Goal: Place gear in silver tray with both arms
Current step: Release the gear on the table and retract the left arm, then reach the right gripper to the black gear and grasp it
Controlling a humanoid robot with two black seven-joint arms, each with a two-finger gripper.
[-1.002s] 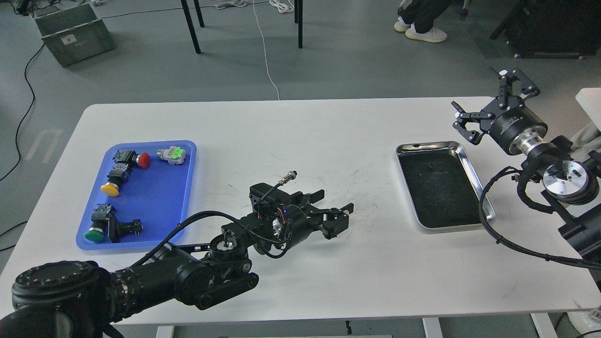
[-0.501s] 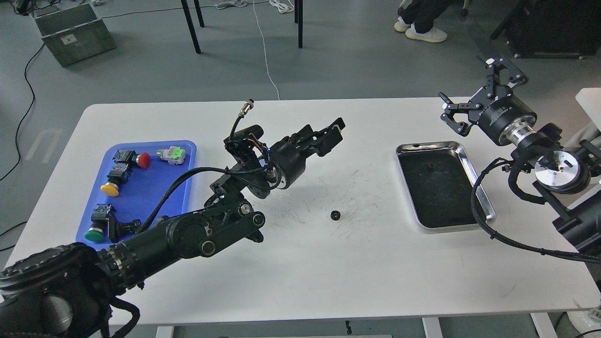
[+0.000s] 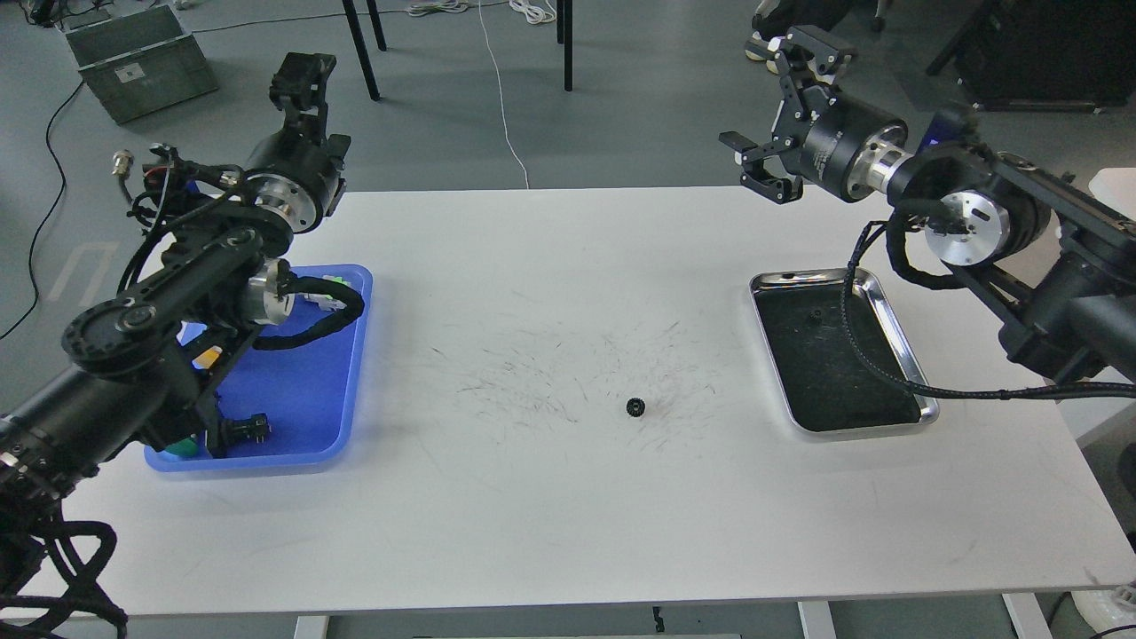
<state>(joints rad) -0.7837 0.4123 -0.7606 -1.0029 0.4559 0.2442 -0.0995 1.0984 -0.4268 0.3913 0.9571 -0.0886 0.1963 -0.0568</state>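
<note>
gear: small black toothed disc, bare scuffed white counter | silver tray: glossy rim, 3 o'clock | left end effector: gap unreadable | right end effector: fingers apart

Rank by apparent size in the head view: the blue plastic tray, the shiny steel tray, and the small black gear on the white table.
1. Blue plastic tray, though the left arm hides part of it.
2. Shiny steel tray, clearly smaller in outline.
3. Small black gear, by far the smallest, lying on the table between them.

Counts on the table

One small black gear, one silver tray, one blue tray, two black arms, left and right.
</note>
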